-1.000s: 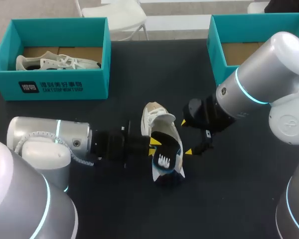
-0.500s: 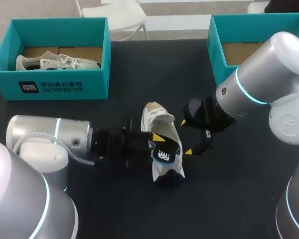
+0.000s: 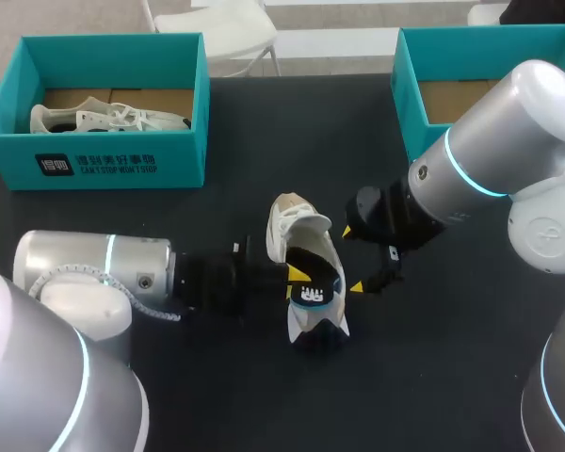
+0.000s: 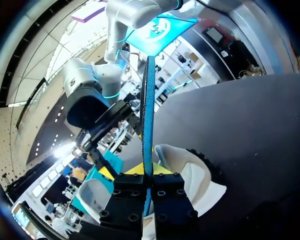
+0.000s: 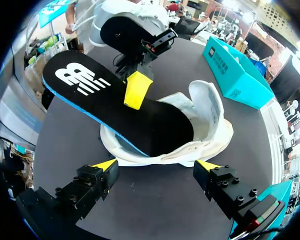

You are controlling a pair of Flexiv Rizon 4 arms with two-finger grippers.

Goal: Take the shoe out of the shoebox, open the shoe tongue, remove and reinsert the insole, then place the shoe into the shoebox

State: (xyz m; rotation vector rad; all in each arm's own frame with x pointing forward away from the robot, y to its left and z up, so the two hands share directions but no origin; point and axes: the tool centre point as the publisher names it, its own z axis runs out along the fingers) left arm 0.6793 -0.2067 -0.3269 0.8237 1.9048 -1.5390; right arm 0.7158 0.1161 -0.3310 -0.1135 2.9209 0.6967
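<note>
One dark table (image 3: 235, 198) bears all that we mark. Our left arm (image 3: 94, 273) lies low along its near side. Our right arm (image 3: 508, 141) enters from the right and covers part of the right shoebox (image 3: 410, 89), which the frame edge also cuts off, so we see only a strip of its brown floor. The left shoebox (image 3: 94, 160) stands at the far left with a second shoe (image 3: 104, 118) lying inside.

Between the arms, well apart from both boxes, the shoe (image 3: 292, 221) rests on the table. A cream flap stands up at one end; we cannot tell whether it is tongue or heel. The insole (image 3: 313, 287) slants out of the shoe: one end sits in the opening, and the end with the white mark is raised clear.

The left gripper (image 3: 298, 273) clamps the insole by one long edge. In the left wrist view the insole shows edge-on as a thin blue line between the finger blocks. In the right wrist view only the upper yellow fingertip (image 5: 136, 90) shows — the lower is hidden beneath the insole.

The right gripper (image 5: 156, 165) has its fingers wide apart, both tips just beside the shoe's right side — whether they touch the sole we cannot make out.
</note>
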